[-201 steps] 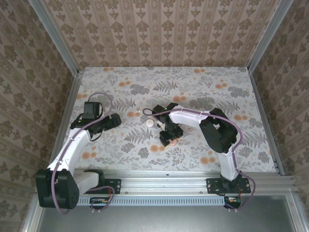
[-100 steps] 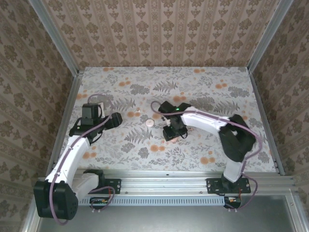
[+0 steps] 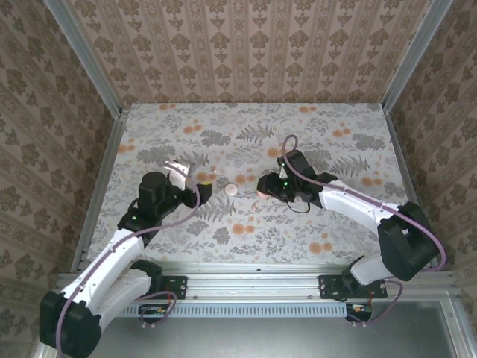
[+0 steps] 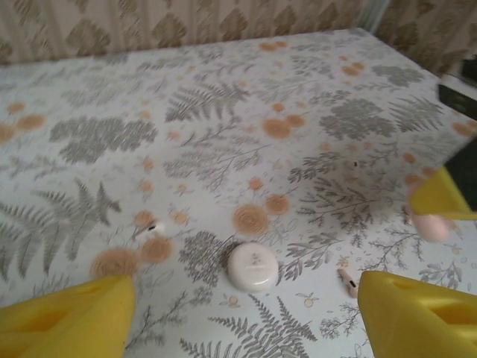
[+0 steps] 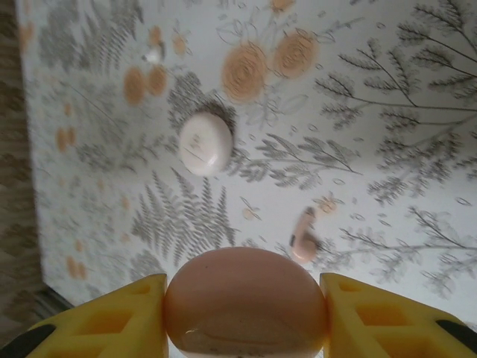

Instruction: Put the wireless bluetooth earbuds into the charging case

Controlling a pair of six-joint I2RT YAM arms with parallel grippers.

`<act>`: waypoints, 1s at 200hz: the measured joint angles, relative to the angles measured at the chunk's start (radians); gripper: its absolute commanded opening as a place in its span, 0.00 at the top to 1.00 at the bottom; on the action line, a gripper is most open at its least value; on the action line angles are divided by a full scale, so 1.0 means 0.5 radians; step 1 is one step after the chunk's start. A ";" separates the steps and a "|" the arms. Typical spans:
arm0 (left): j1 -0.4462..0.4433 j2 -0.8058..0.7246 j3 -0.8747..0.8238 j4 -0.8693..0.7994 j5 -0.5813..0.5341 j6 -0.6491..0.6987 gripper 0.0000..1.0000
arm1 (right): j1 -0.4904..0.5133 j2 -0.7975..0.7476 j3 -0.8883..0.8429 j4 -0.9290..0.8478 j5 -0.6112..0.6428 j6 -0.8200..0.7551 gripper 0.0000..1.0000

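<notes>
Now the right gripper [image 5: 244,317] has shifted, clamping the charging case [image 5: 246,291]; left gripper [image 4: 246,313] wide.

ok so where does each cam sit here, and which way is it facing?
Top external: fixed above and behind the bases, looking down on the floral table; shows both arms, left gripper and right gripper.
Left wrist: low over the table, facing across it at the round white disc; own yellow fingers spread open in the bottom corners.
Right wrist: above the table, tilted steeply down; own fingers clamp the pink charging case.
Shared: both wrist views catch the disc and a pinkish earbud beside it.
</notes>
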 measured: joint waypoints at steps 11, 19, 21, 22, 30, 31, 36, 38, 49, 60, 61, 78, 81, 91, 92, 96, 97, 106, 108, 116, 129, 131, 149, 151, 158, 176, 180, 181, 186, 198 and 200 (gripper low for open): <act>-0.055 -0.027 -0.037 0.065 0.008 0.071 0.27 | -0.006 -0.015 -0.048 0.137 -0.003 0.101 0.53; -0.098 -0.047 -0.072 0.115 0.023 0.122 0.27 | -0.006 -0.026 -0.083 0.252 -0.002 0.193 0.53; -0.105 -0.050 -0.079 0.126 0.026 0.128 0.27 | -0.006 -0.029 -0.094 0.285 -0.002 0.212 0.53; -0.111 -0.053 -0.085 0.134 0.028 0.140 0.27 | -0.006 -0.030 -0.098 0.306 -0.002 0.228 0.53; -0.145 -0.066 -0.121 0.182 0.042 0.182 0.28 | -0.006 -0.037 -0.127 0.401 -0.002 0.295 0.53; -0.150 -0.068 -0.126 0.190 0.043 0.192 0.28 | -0.006 -0.039 -0.132 0.417 -0.002 0.308 0.53; -0.169 -0.071 -0.145 0.217 0.048 0.215 0.27 | -0.006 -0.040 -0.146 0.475 -0.002 0.349 0.53; -0.174 -0.073 -0.153 0.228 0.050 0.227 0.27 | -0.006 -0.040 -0.151 0.504 -0.003 0.365 0.53; -0.213 -0.073 -0.188 0.288 0.056 0.284 0.27 | -0.005 -0.039 -0.170 0.615 -0.002 0.442 0.53; -0.240 -0.072 -0.204 0.320 0.063 0.330 0.27 | -0.002 -0.040 -0.175 0.695 -0.002 0.491 0.53; -0.242 -0.072 -0.205 0.323 0.064 0.336 0.27 | -0.002 -0.040 -0.175 0.701 -0.002 0.497 0.53; -0.280 -0.046 -0.208 0.388 0.071 0.392 0.27 | 0.021 -0.040 -0.174 0.829 0.001 0.550 0.53; -0.289 -0.037 -0.208 0.401 0.072 0.401 0.27 | 0.031 -0.040 -0.174 0.855 0.001 0.559 0.53; -0.309 -0.010 -0.208 0.431 0.072 0.426 0.27 | 0.056 -0.040 -0.174 0.911 0.001 0.580 0.53; -0.311 -0.008 -0.208 0.435 0.072 0.429 0.27 | 0.059 -0.040 -0.174 0.916 0.000 0.583 0.53; -0.321 0.007 -0.208 0.450 0.072 0.438 0.27 | 0.074 -0.040 -0.174 0.941 0.002 0.589 0.53; -0.323 0.009 -0.208 0.452 0.072 0.438 0.27 | 0.077 -0.040 -0.174 0.948 0.002 0.589 0.53; -0.339 0.031 -0.208 0.484 0.070 0.452 0.27 | 0.105 -0.040 -0.174 0.993 0.005 0.598 0.53; -0.342 0.037 -0.208 0.494 0.069 0.453 0.27 | 0.111 -0.040 -0.174 1.003 0.005 0.600 0.53; -0.355 0.056 -0.208 0.528 0.069 0.467 0.27 | 0.143 -0.040 -0.174 1.053 0.007 0.603 0.53; -0.366 0.078 -0.208 0.578 0.067 0.475 0.27 | 0.185 -0.040 -0.174 1.126 0.008 0.602 0.54; -0.367 0.080 -0.208 0.584 0.065 0.475 0.27 | 0.192 -0.039 -0.175 1.140 0.008 0.602 0.53; -0.372 0.108 -0.208 0.655 0.060 0.481 0.27 | 0.246 -0.040 -0.175 1.241 0.008 0.602 0.53; -0.373 0.110 -0.208 0.660 0.060 0.481 0.27 | 0.251 -0.040 -0.176 1.256 0.008 0.601 0.53; -0.378 0.120 -0.208 0.684 0.054 0.481 0.27 | 0.269 -0.040 -0.177 1.290 0.008 0.601 0.53; -0.388 0.143 -0.208 0.739 0.054 0.481 0.27 | 0.308 -0.040 -0.179 1.379 0.007 0.601 0.53; -0.390 0.148 -0.208 0.754 0.052 0.481 0.27 | 0.315 -0.040 -0.179 1.397 0.007 0.601 0.53; -0.390 0.148 -0.208 0.754 0.052 0.481 0.27 | 0.315 -0.040 -0.179 1.397 0.007 0.601 0.53; -0.392 0.153 -0.208 0.766 0.047 0.481 0.27 | 0.323 -0.040 -0.179 1.415 0.007 0.601 0.53; -0.394 0.160 -0.208 0.797 0.038 0.478 0.27 | 0.348 -0.040 -0.179 1.450 0.007 0.601 0.53; -0.394 0.162 -0.208 0.803 0.038 0.476 0.28 | 0.352 -0.040 -0.179 1.454 0.007 0.601 0.53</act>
